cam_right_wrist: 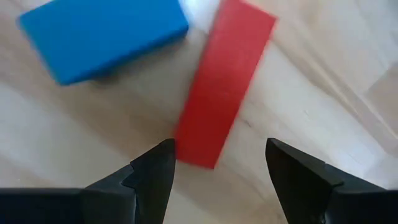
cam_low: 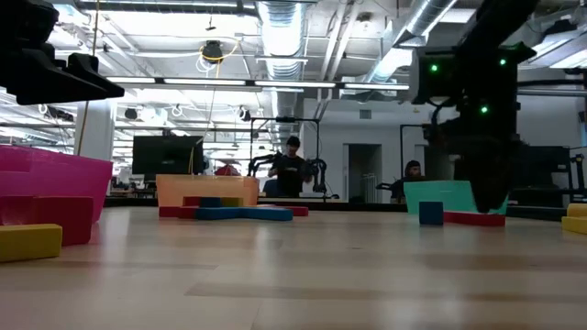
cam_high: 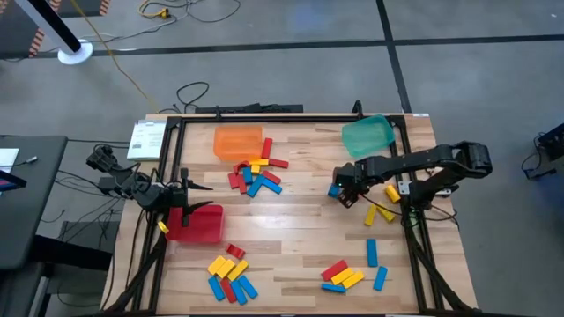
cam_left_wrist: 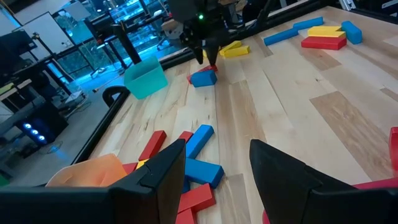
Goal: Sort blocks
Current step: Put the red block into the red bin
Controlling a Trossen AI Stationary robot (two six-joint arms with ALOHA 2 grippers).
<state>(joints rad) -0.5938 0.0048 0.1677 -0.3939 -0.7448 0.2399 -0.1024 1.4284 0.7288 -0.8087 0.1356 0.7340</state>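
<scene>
- Blocks nearest me: two loose clusters, red, blue and yellow mixed, one lower left (cam_high: 231,276), one lower right (cam_high: 342,275), untouched on the counter (cam_high: 300,224).
- Left tool (cam_high: 181,195) hangs over the red bin (cam_high: 196,223), jaws apart, holding nothing I can see.
- Right tool (cam_high: 345,192) poised low, jaws wide, over a red block (cam_right_wrist: 222,84) beside a blue block (cam_right_wrist: 104,38); not gripped yet.
- Farther: another mixed pile (cam_high: 256,174) by the orange bin (cam_high: 238,143); green bin (cam_high: 367,136) beyond.
- I judge sorting barely begun; nearly all remains.
</scene>
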